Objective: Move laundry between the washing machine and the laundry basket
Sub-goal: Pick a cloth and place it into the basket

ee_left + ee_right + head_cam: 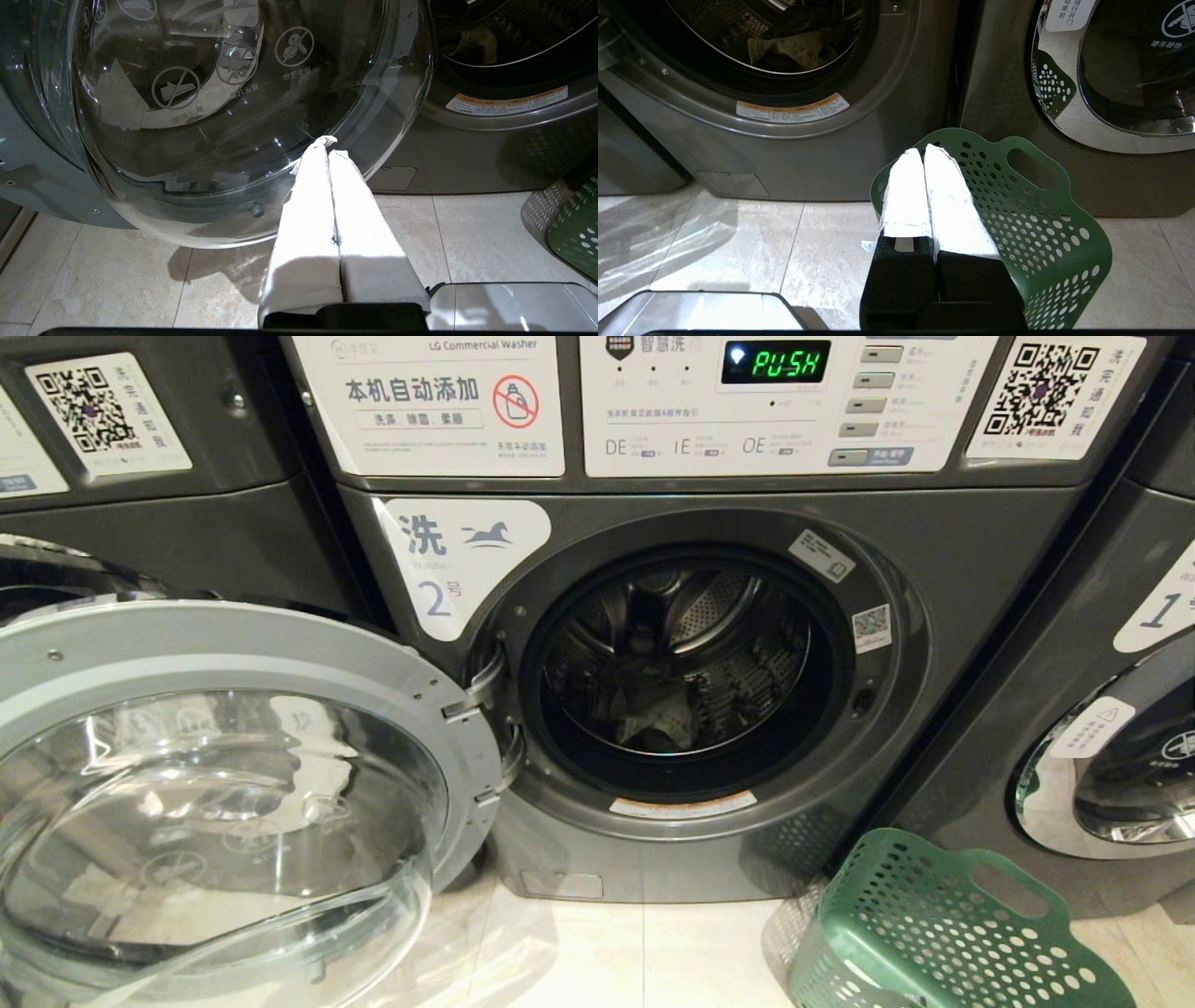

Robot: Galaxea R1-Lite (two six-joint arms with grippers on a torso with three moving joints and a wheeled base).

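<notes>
Here, the washing machine (691, 672) marked 2 stands with its round glass door (224, 793) swung fully open to the robot's left of the drum opening, and the green display on its panel reads PUSH. The laundry (653, 714), a crumpled grey-olive garment, lies inside the drum at its bottom, toward the front. The laundry basket (943, 933), green and full of round holes, sits on the tiled floor (597, 952) just to the right of the washing machine's front, low against the neighbouring washer marked 1 (1120, 709); nothing shows inside the part of it that is visible. Neither arm appears in the head view. In the left wrist view the left claw (329, 144) is empty, its white-wrapped fingers pressed together, tips pointing at the lower rim of the open door. In the right wrist view the right claw (922, 151) is likewise pressed closed and empty, in front of the basket's near wall.
</notes>
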